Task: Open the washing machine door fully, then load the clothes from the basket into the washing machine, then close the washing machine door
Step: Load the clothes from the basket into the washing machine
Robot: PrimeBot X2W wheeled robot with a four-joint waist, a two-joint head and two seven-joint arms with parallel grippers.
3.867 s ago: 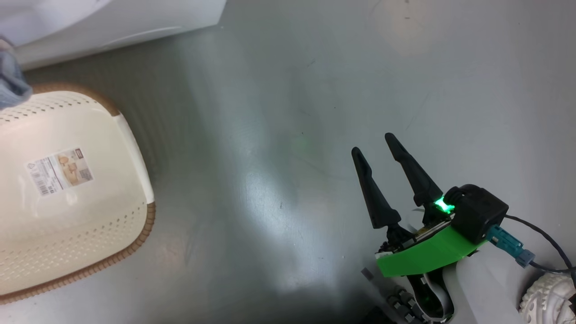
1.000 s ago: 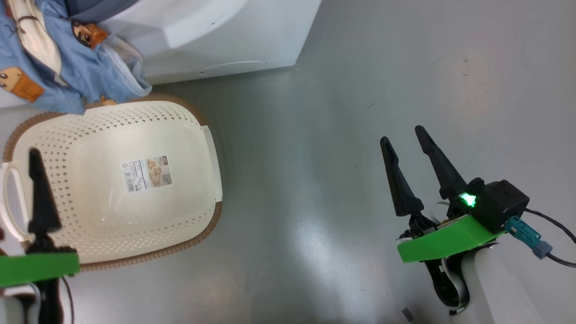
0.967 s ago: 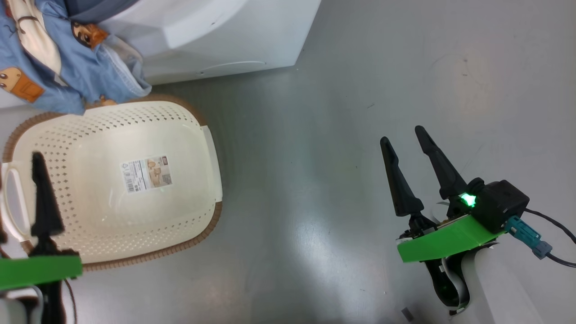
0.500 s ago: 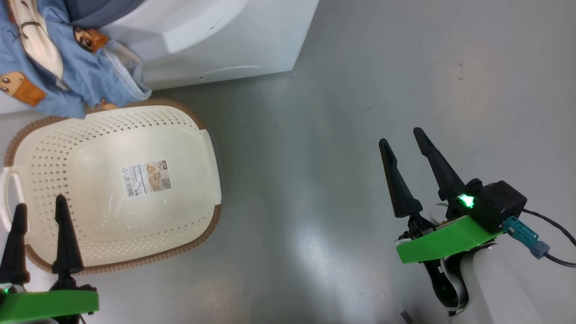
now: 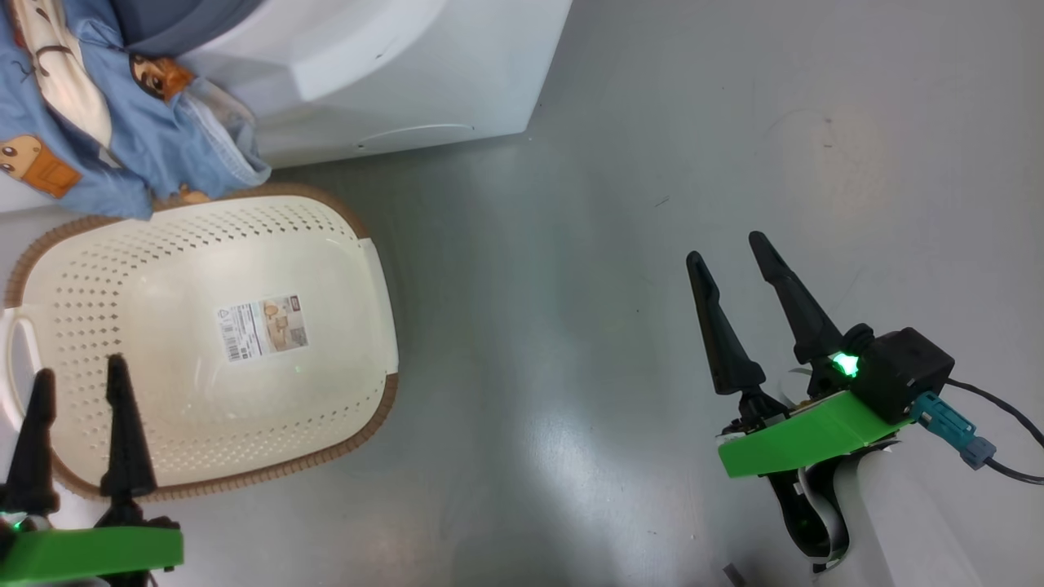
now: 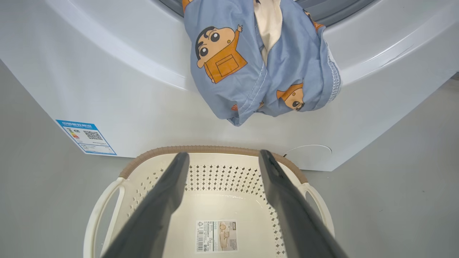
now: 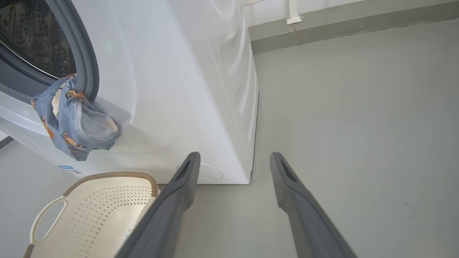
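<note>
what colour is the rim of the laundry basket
Brown, woven-look, on the cream basket; clearest in the head view.

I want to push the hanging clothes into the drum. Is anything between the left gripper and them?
Nothing visible stands between them. The left gripper is open over the basket; the clothes hang down the washing machine front, beyond its fingertips, with open air between.

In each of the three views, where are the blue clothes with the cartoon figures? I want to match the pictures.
Head view: the clothes are in the top left corner.
Left wrist view: the clothes are at top centre, hanging down the front of the washing machine.
Right wrist view: the clothes are at the left edge, halfway up.
Shared landmark: the basket, below the clothes in every view.
</note>
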